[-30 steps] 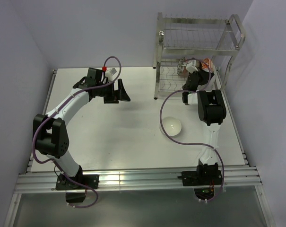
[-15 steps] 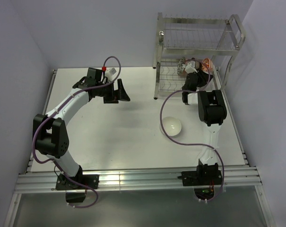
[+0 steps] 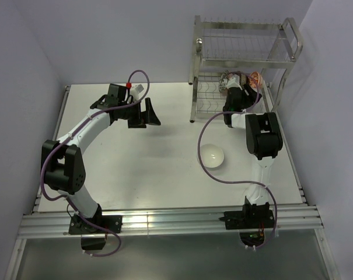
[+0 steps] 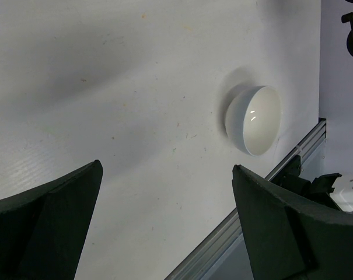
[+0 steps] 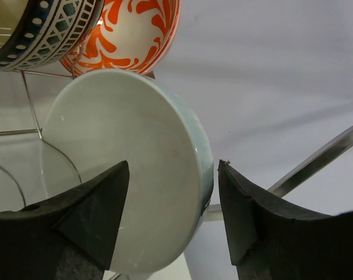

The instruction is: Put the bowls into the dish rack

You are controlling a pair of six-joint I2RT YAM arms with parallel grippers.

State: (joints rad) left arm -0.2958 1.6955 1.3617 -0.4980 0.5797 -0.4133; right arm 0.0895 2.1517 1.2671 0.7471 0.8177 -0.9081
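Overhead view: one dish rack (image 3: 240, 24), two tiers of silver wire in a square tubular frame, stands at the far right corner of the white table (image 3: 164, 169). One loose white bowl (image 3: 212, 155), round and glossy, sits upright on the table near the right arm (image 3: 261, 134). The bowls in the rack's lower tier are too small to count here. The left arm (image 3: 88, 125) is bent over the table's left half, well apart from the rack. The right arm stretches forward, with the right gripper (image 3: 233, 93) inside the lower tier. Left wrist view: the left gripper (image 4: 165, 169) has two dark wedge-shaped fingers spread wide and holds nothing; the loose white bowl lies beyond them. Right wrist view: three bowls stand on edge among the curved wires. They are one racked white bowl (image 5: 123, 169), smooth and plain, one orange-red bowl (image 5: 135, 35) with swirls, and one grey-white patterned bowl (image 5: 42, 29) with a dark banded rim. The right gripper's fingers are parted on either side of the racked white bowl, and a narrow gap shows at the right finger.
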